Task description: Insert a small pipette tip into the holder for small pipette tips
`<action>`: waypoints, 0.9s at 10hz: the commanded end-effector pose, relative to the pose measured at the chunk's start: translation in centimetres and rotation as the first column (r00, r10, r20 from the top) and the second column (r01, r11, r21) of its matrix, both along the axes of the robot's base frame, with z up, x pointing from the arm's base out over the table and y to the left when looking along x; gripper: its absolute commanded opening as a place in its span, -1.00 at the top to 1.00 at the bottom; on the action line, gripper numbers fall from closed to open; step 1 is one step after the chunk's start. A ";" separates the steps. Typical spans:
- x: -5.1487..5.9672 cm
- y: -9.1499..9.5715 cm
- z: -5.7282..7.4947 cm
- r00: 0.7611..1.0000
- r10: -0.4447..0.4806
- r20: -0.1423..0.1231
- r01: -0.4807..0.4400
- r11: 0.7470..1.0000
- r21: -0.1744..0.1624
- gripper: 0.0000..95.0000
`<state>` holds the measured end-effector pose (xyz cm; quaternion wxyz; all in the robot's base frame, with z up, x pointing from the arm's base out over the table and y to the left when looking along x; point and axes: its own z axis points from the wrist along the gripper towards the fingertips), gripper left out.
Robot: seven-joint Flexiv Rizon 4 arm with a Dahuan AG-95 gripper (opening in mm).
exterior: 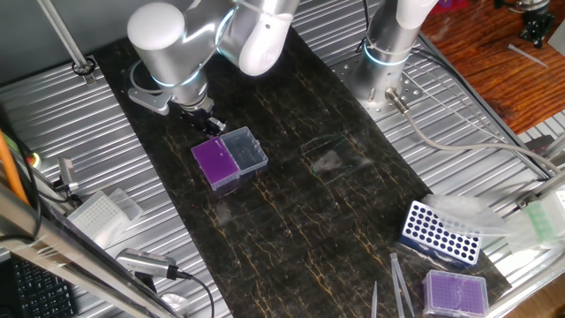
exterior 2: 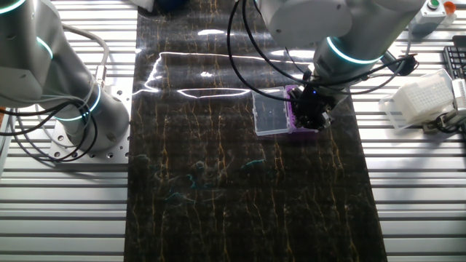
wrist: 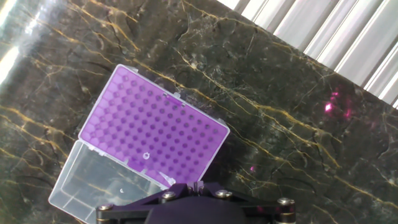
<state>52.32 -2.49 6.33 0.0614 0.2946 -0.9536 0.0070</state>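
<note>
The holder for small pipette tips (wrist: pixel 152 134) has a vivid purple grid top and a clear lid (wrist: pixel 99 183) hinged open flat beside it on the dark marble mat. It also shows in one fixed view (exterior: pixel 216 162) and in the other fixed view (exterior 2: pixel 293 94). One hole holds a small white-rimmed tip (wrist: pixel 147 155). My gripper (wrist: pixel 198 185) hovers just over the holder's near edge, jaws pressed together. A thin clear small pipette tip (wrist: pixel 163 178) lies on the grid beside them. The arm partly hides the holder in the other fixed view, gripper (exterior 2: pixel 314 116).
A blue rack with round holes (exterior: pixel 439 234), a paler purple box (exterior: pixel 455 291) and tweezers (exterior: pixel 399 283) lie at the mat's far end. A white tip box (exterior 2: pixel 419 102) sits beside the mat. A second arm's base (exterior 2: pixel 65 94) stands to the side.
</note>
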 end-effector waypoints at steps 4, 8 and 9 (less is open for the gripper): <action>0.1 0.1 -0.1 0.999 -0.042 0.001 0.042 0.999 0.028 1.00; 0.0 0.1 -0.1 0.995 -0.096 -0.004 0.096 0.994 0.052 1.00; 0.0 0.1 -0.1 0.994 -0.110 -0.008 0.110 0.992 0.056 1.00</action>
